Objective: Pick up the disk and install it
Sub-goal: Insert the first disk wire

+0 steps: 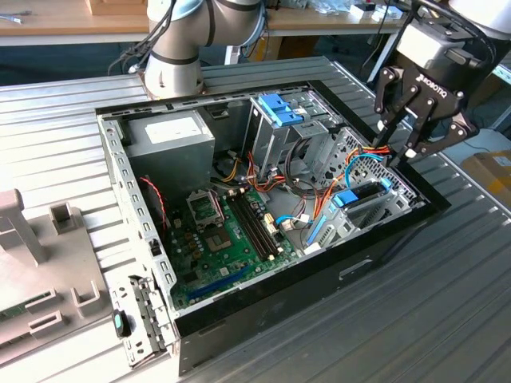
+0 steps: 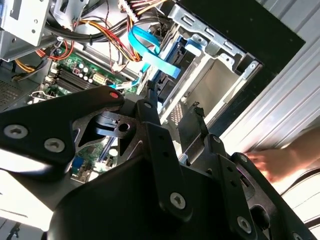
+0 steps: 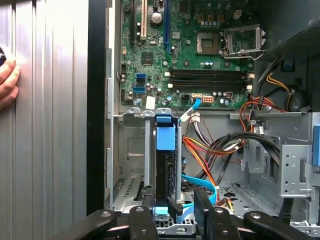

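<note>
Open computer case (image 1: 375, 243) lying on its side on the ribbed metal table (image 1: 447, 311). My gripper (image 1: 398, 152) hangs over the case's corner on the exterior view's right, above the drive bay. Fingers spread apart, nothing clamped between them. In the first wrist view the gripper (image 3: 175, 201) straddles the near end of the disk (image 3: 166, 167), one finger on each side, and the gap is wider than the disk. Cannot tell whether either pad touches it. The disk stands on edge in a narrow metal slot of the bay, light-blue tab at its far end, dark body running back toward me. In the exterior view the disk (image 1: 363, 194) lies low in the bay, just beside the black case wall, blue rail showing at its inner end. Beyond the bay: green motherboard (image 3: 200, 60) flat on the case floor, bundle of orange and red wires (image 3: 212, 150) beside the slot, flat blue ribbon cable (image 2: 150, 55) looping across near the bay. Grey power-supply box (image 1: 172, 136) at the far corner, upright drive cage (image 1: 279, 116) with blue tabs near the middle of the far side. A person's hand (image 3: 7, 80) rests on the table outside the case wall, well apart from my fingers, and shows in the second wrist view as the hand (image 2: 270, 162) on the ribbed surface.
</note>
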Tool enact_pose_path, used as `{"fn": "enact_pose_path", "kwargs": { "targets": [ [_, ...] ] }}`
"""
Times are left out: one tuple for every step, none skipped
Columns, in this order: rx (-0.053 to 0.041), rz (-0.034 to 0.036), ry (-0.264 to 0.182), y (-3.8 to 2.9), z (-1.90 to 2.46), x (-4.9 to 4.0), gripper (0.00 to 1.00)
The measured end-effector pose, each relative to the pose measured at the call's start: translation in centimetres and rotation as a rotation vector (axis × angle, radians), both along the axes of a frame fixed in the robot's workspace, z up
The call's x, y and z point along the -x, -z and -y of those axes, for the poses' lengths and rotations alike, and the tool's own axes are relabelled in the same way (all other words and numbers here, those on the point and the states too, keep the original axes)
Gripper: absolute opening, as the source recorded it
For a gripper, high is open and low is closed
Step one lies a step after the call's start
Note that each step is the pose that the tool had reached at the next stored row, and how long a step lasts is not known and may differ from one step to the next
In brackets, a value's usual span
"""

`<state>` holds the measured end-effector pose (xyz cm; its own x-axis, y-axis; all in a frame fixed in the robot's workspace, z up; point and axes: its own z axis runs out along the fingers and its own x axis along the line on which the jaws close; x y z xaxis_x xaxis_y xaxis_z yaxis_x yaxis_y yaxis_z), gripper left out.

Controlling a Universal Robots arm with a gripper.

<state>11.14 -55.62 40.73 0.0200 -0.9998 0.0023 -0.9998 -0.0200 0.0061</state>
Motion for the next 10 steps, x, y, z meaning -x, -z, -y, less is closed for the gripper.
{"fn": "enact_pose_path", "kwargs": {
  "targets": [
    [0.0000, 0.0000, -0.018, 0.03, -0.01, -0.24, 0.44],
    [0.0002, 0.0000, -0.027, 0.03, -0.04, -0.66, 0.44],
    [0.0000, 0.0000, -0.036, 0.05, -0.09, -1.15, 0.44],
    [-0.0002, 0.0001, -0.042, 0.07, -0.10, -1.31, 0.44],
    [-0.0001, 0.0000, -0.049, 0.10, -0.10, -1.42, 0.44],
    [0.0000, 0.0000, -0.066, 0.17, -0.10, -1.57, 0.44],
    [0.0002, 0.0000, -0.094, 0.29, -0.10, -1.72, 0.44],
    [0.0003, 0.0000, -0.110, 0.33, -0.10, -1.93, 0.44],
    [0.0001, 0.0000, -0.116, 0.34, -0.12, -2.18, 0.44],
    [0.0002, 0.0000, -0.119, 0.35, -0.13, -2.42, 0.44]
  ]
}}
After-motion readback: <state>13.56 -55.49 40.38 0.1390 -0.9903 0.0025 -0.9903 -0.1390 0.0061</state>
